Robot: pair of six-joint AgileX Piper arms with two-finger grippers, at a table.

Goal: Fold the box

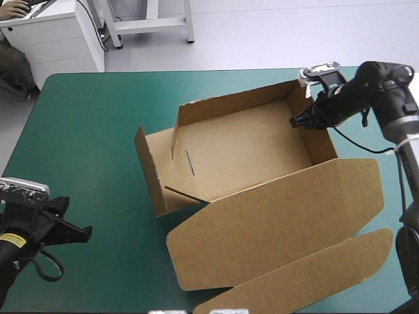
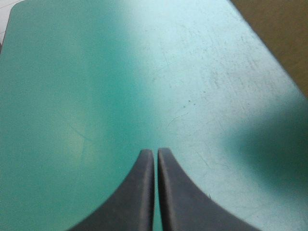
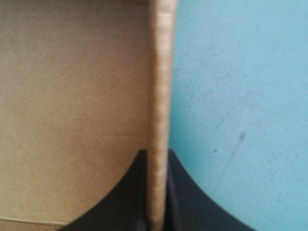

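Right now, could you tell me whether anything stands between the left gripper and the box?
Nothing visible does. The left gripper, shut, is over the teal-green cover, and only bare cover lies between it and the box. The right gripper is shut on the box's right wall.

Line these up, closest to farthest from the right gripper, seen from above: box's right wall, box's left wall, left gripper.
1. The right wall, pinched by the right gripper.
2. The left wall, at the opposite end of the box.
3. The left gripper, by the front-left corner of the table.
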